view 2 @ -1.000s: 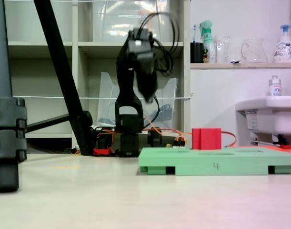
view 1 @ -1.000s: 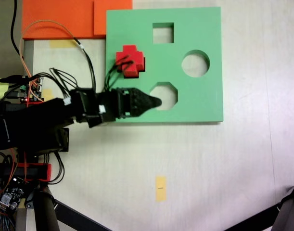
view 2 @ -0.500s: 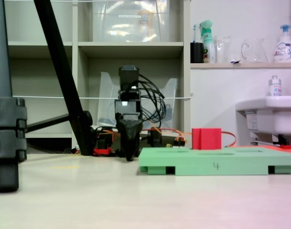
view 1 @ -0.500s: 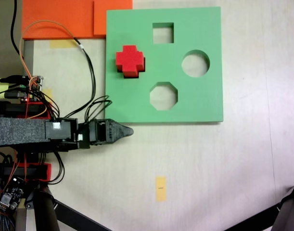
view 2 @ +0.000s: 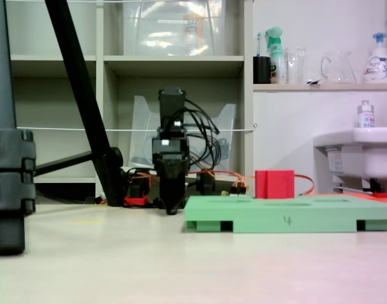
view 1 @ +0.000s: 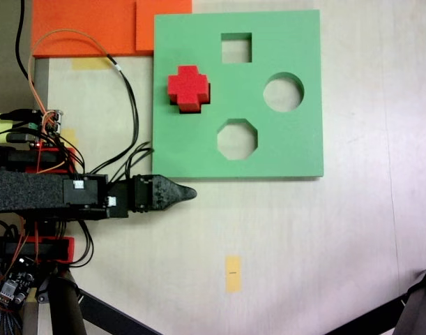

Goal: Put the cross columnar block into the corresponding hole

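The pincer [view 1: 190, 193] is lying low over the counter [view 1: 303, 244] just below the green foam board [view 1: 296, 146] in the overhead-like fixed view, jaws partly open, gripping nothing. The cross columnar block [view 1: 188, 89] is standing upright in the corresponding hole [view 1: 176, 103], sticking up above the board [view 2: 288, 220], arms squared to its edges

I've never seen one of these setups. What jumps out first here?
A bright red cross-shaped block sits in the left part of a green foam board seen from above, beside square, round and eight-sided holes; from the side it stands up above the board. The black arm lies off the board, its pincer resting low just past the board's near-left corner.
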Tool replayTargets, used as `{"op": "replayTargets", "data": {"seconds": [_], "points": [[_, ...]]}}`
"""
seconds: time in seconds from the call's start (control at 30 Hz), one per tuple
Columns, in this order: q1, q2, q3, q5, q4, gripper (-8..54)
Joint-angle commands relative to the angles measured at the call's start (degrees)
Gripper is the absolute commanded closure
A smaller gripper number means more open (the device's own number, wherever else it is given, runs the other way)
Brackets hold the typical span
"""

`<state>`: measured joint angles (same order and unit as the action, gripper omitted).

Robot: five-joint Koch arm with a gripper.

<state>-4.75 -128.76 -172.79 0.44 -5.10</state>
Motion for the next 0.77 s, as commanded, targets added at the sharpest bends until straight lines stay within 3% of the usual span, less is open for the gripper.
{"op": "replayTargets", "data": {"seconds": [0.0,0.2,0.73], "points": [[0.0,-4.3,-6.9,-3.3,11.2,8.4],[0.3,-4.3,-7.3,-2.9,4.6,13.0],[0.6,-4.2,-6.9,-2.6,5.0,11.7]]}}
